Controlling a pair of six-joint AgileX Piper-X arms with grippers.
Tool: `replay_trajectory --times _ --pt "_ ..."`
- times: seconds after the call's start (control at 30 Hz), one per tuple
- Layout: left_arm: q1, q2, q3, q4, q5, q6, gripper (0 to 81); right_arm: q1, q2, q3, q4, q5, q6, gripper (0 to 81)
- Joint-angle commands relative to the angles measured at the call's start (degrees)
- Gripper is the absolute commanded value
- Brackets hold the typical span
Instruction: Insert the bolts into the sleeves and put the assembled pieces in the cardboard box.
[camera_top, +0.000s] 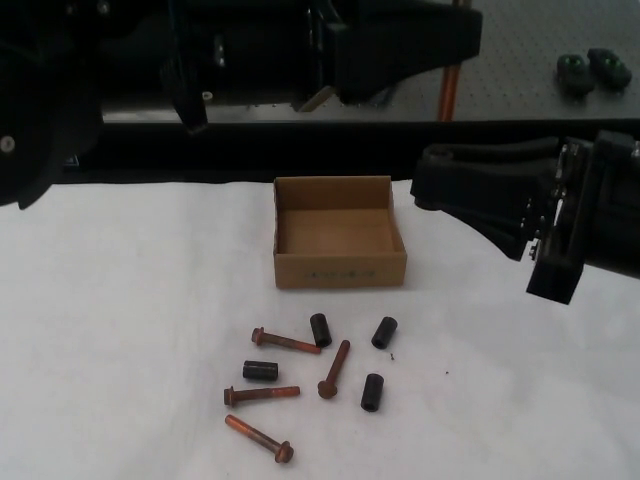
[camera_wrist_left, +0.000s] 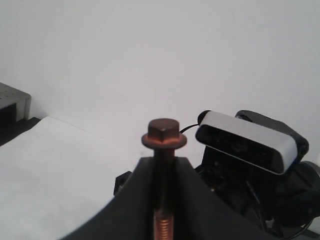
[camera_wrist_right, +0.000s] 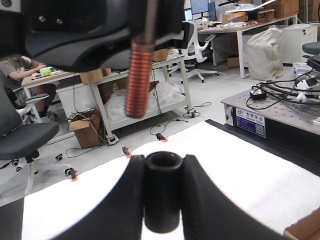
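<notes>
Left gripper (camera_wrist_left: 163, 167) pinching copper bolt (camera_wrist_left: 163, 134) by shank, hex head sticking out past fingertips. Right gripper (camera_wrist_right: 163, 172) clamping black sleeve (camera_wrist_right: 162, 197) between both fingers, bore facing bolt's threaded end. Threaded end hanging near sleeve's mouth, not touching, not yet in. Cardboard box (camera_top: 340, 268) sitting open on white cloth (camera_top: 120, 330). Four loose bolts (camera_top: 285, 341) and four loose sleeves (camera_top: 372, 392) lying scattered on cloth just in front of box.

Bg: desks (camera_wrist_right: 235, 26), office chairs (camera_wrist_right: 30, 137), grey floor (camera_wrist_right: 220, 85), white wall (camera_wrist_left: 150, 50).
</notes>
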Motion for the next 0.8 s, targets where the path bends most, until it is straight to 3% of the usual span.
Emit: replay_trajectory --times 0.0,0.4,0.77 --pt "0.3 -0.8 -0.3 -1.6 0.2 -0.6 0.6 -0.5 0.1 -0.8 -1.1 -2.8 0.6 2.8" --pt "0.4 -0.8 -0.3 -0.4 0.5 -0.1 0.6 -0.7 0.1 -0.9 -10.5 -3.3 8.0 2.8" --pt "0.4 -0.8 -0.3 -0.4 0.9 -0.2 0.6 -0.7 0.1 -1.1 -10.4 -3.2 8.2 2.8"
